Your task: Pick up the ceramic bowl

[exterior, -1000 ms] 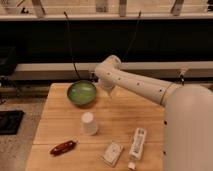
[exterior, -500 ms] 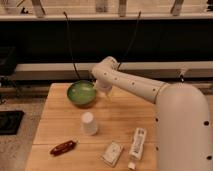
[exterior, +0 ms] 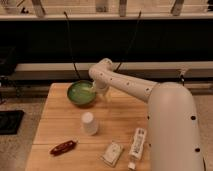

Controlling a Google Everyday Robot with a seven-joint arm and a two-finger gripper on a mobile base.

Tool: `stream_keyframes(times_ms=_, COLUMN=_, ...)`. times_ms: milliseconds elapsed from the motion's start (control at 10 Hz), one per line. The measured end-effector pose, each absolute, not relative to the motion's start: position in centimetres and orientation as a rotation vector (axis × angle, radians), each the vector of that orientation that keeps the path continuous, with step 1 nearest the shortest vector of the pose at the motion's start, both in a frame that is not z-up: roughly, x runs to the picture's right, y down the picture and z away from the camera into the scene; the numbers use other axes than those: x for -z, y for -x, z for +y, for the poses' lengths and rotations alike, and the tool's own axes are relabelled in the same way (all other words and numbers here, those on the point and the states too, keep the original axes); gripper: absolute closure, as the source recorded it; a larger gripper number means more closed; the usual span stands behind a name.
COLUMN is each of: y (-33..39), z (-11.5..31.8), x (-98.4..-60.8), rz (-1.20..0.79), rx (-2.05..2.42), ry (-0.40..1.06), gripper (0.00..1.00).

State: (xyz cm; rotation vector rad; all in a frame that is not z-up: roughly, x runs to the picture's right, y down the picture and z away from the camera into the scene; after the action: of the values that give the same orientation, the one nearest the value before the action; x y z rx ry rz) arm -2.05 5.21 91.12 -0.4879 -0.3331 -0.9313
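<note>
Arching across the table [exterior: 55, 120] from the right, my arm [exterior: 130, 87] bends down and my gripper [exterior: 99, 93] sits at the right rim of the bowl [exterior: 77, 94], on the far left part of the tabletop. Clenched or released? Released, with the jaws open. The bowl is round, shallow and glossy green with a darker rim. It stands upright, and only pale, shiny glaze shows inside. Nearer, a white cup [exterior: 89, 123] stands mouth down, its inside hidden, apart from the bowl. Along the near edge lie a reddish packet [exterior: 63, 147], a white packet [exterior: 112, 153] and a white tube [exterior: 137, 144].
</note>
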Motion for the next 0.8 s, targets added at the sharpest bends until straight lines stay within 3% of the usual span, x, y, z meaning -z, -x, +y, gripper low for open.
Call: stream_keyframes(times_ms=800, y=4.5, z=6.6, x=-93.0, rz=-0.375, rx=0.998, ry=0.544, gripper=0.2)
